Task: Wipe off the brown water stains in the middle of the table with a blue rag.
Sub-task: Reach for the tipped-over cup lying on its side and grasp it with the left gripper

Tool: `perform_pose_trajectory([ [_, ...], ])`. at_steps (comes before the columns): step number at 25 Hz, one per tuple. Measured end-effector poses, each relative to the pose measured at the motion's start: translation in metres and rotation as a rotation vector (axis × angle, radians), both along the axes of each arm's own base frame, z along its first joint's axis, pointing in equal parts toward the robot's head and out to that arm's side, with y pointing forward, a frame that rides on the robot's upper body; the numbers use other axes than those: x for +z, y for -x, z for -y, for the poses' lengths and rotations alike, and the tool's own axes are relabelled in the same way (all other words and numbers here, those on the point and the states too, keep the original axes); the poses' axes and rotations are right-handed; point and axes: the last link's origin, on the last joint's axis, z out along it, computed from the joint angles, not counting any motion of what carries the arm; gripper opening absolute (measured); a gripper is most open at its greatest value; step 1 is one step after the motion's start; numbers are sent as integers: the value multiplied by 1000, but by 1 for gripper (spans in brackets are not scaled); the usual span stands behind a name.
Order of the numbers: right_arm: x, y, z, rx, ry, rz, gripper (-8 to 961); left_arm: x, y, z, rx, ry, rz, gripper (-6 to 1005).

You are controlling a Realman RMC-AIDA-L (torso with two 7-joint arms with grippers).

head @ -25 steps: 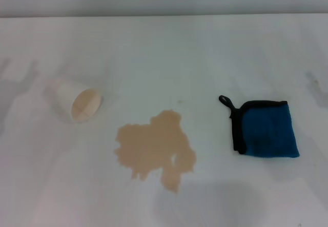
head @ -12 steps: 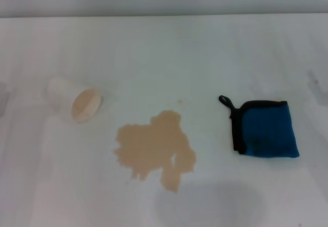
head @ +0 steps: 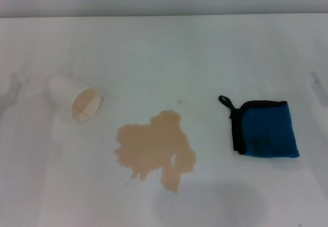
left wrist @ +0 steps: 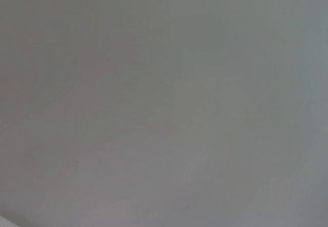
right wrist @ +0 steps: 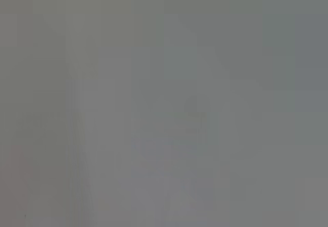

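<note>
The brown water stains [head: 154,147] form one tan blotch with lobed edges in the middle of the white table [head: 164,53]. To its right lies the blue rag [head: 266,129], folded flat, with black edging and a black loop at its far-left corner. Neither gripper shows in the head view. Both wrist views hold only a plain grey surface, with no fingers and no task object in them.
A white paper cup [head: 76,101] lies on its side left of the stain, its mouth turned toward me. The table's far edge runs across the top of the head view. Faint shadows sit at the left and right edges.
The rag, the stain and the cup have stayed put. Only the faint shadows near the table's left and right edges have shifted.
</note>
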Motion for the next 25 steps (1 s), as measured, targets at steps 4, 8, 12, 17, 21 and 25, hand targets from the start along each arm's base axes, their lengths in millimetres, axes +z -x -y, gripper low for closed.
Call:
perform_pose_trajectory([
  [4, 0, 0, 0, 0, 0, -1, 727, -1, -2, -4, -5, 3, 1, 861],
  [8, 2, 0, 0, 0, -10, -7, 727, -1, -2, -6, 2, 6, 3, 861],
  [12, 3, -1, -1, -8, -20, -13, 727, -3, -2, -6, 9, 11, 8, 861],
  [17, 3, -1, -1, -11, -22, -14, 727, -3, -5, -10, 6, 7, 12, 862],
  [21, 3, -1, -1, -11, -22, -14, 727, -4, -8, -17, 5, 11, 14, 861],
  [25, 4, -2, 0, -12, -21, -24, 727, -3, -12, -23, -7, 13, 13, 861],
])
